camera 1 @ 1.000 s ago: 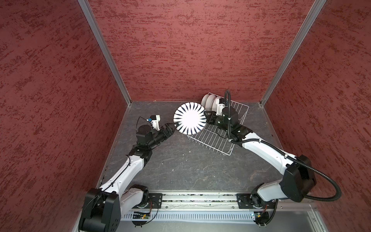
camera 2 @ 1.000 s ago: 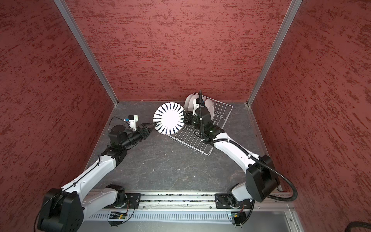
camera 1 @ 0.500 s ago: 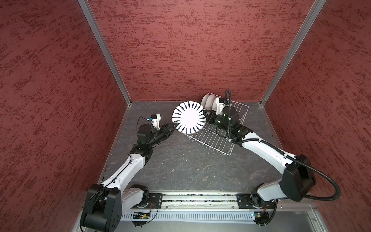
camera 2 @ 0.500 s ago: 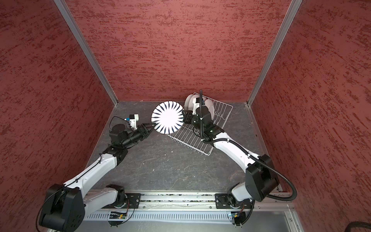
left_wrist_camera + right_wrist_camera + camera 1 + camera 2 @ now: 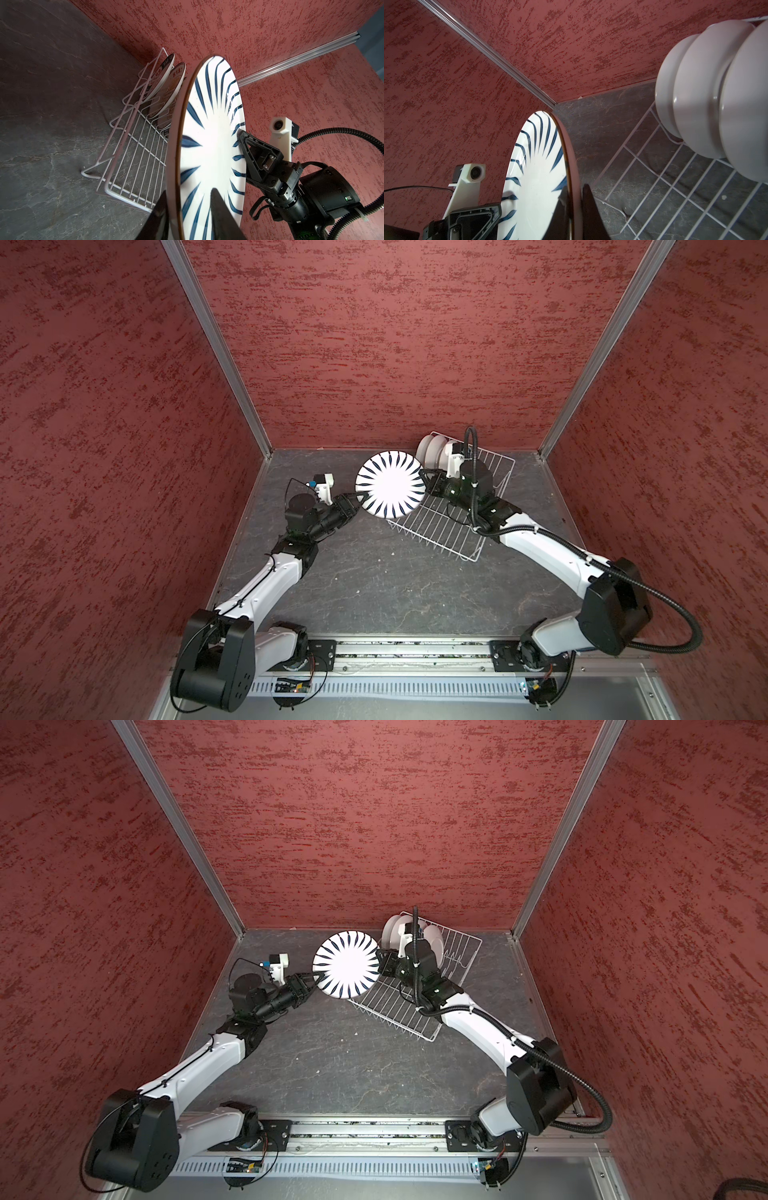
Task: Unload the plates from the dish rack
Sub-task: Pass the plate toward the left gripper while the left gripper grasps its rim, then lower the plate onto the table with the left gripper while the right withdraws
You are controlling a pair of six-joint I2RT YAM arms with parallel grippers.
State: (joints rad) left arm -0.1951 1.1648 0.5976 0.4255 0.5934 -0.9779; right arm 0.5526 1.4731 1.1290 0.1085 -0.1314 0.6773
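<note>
- The striped plate (image 5: 390, 484) hangs between both end effectors, held clear of the dish rack (image 5: 440, 531).
- The right end effector (image 5: 424, 483) pinches its rim.
- The left end effector (image 5: 360, 501) straddles the opposite rim; we cannot tell whether it grips.
- We would confirm the left pinch before the right lets go.

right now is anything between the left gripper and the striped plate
Nothing visible. The left gripper has its fingers on either side of the rim of the striped plate, opposite the right gripper that holds it. Whether they pinch it yet is unclear.
</note>
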